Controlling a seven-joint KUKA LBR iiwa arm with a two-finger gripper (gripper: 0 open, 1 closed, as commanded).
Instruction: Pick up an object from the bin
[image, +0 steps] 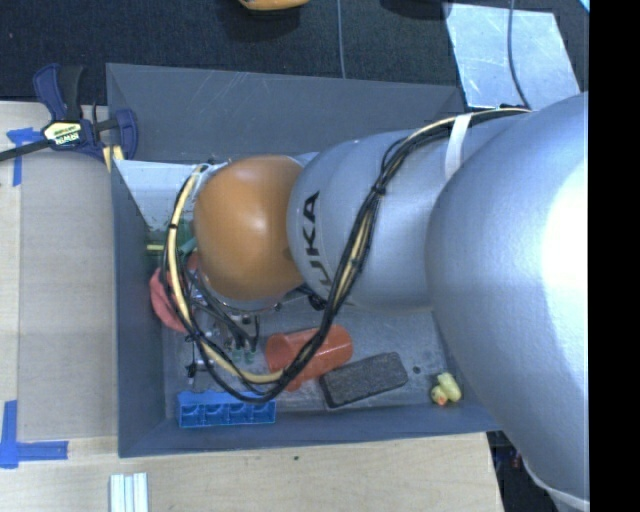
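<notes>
My gripper (224, 318) reaches down into the left part of the bin, its dark body mostly hidden under the arm's orange cover. A pink-red soft thing (160, 300) lies just to its left against the bin wall. An orange-red block (312, 349) lies just right of it. In front of it, a blue toothed block (227, 410) rests along the near wall. A small green piece (155, 245) peeks out at the left, behind the gripper.
A dark grey rectangular block lies right of the orange-red one, toward the near wall. A small yellow thing sits in the near right corner. The arm's wide grey body and its cables cover the bin's middle and right.
</notes>
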